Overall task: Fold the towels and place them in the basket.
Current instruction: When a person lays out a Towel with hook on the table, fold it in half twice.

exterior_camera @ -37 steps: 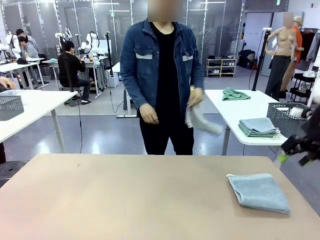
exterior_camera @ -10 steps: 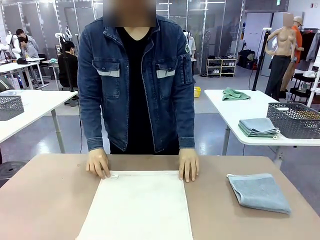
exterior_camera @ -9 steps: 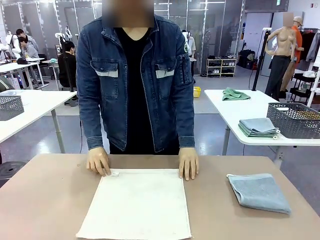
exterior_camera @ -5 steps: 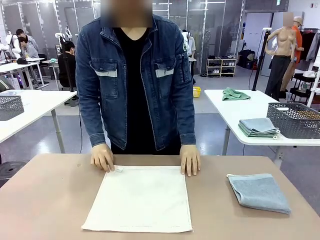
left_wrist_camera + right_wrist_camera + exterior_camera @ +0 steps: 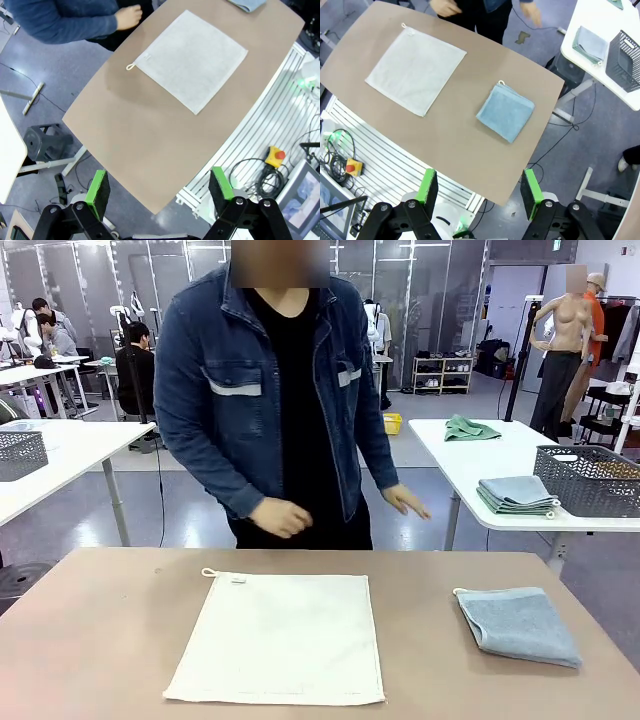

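Tan table (image 5: pixel 100 640), cream towel (image 5: pixel 280 635) flat, blue towel (image 5: pixel 520 625) folded, left end effector (image 5: pixel 159 186) and right end effector (image 5: pixel 479 186) apart.

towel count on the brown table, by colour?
Cream-white towel, spread flat: 1
Blue-grey towel, folded: 1
Total: 2
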